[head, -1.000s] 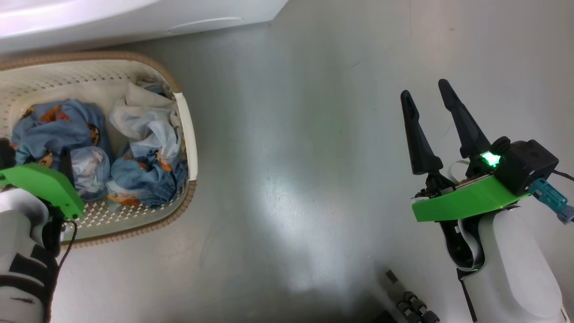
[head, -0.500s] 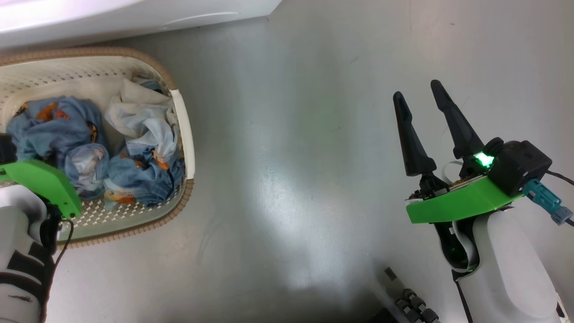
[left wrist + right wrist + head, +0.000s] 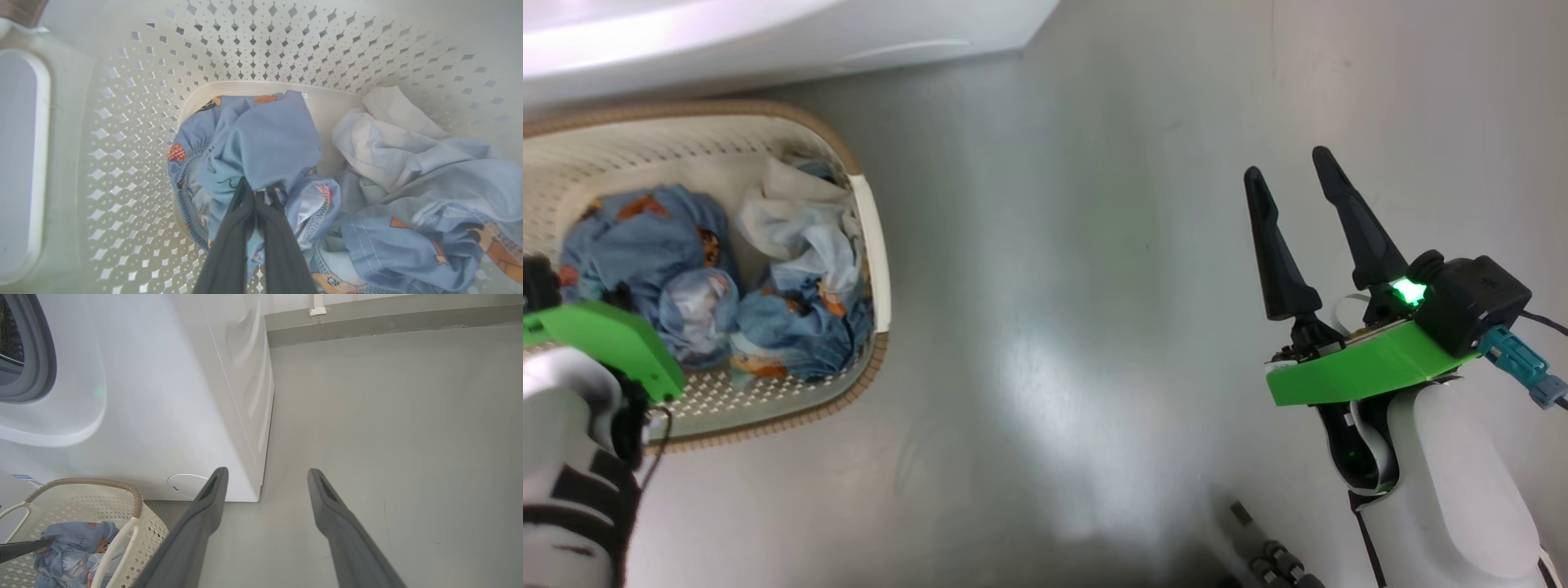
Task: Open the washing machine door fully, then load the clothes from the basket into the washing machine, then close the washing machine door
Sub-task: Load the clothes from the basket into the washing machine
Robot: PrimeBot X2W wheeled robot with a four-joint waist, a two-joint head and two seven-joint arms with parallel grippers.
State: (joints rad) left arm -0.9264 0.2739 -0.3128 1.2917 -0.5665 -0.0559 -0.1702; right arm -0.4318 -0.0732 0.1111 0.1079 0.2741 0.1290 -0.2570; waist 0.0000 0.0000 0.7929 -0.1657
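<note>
The cream basket (image 3: 872, 245) stands on the floor in front of the white washing machine (image 3: 768, 33). It holds the clothes (image 3: 792, 327), light blue printed garments and pale cloth. My left gripper (image 3: 257, 192) reaches down into the basket (image 3: 245, 49) and is shut on a bunched light blue garment (image 3: 265, 143). Over bare floor to the right, my right gripper (image 3: 1286, 167) hangs open and holds nothing. In the right wrist view the washing machine (image 3: 163, 396) shows its grey gasket (image 3: 36, 363) at the drum opening. The washing machine door is out of view.
Smooth grey floor (image 3: 1054, 327) spreads between the basket and my right arm. A round service flap (image 3: 186, 485) sits low on the machine's front. The wall's base (image 3: 367, 326) runs behind. Dark parts of my own base (image 3: 1270, 555) show at the bottom edge.
My left gripper has closed from open onto the light blue garment in the basket. The head view has shifted slightly. The right arm has stayed as it was.
</note>
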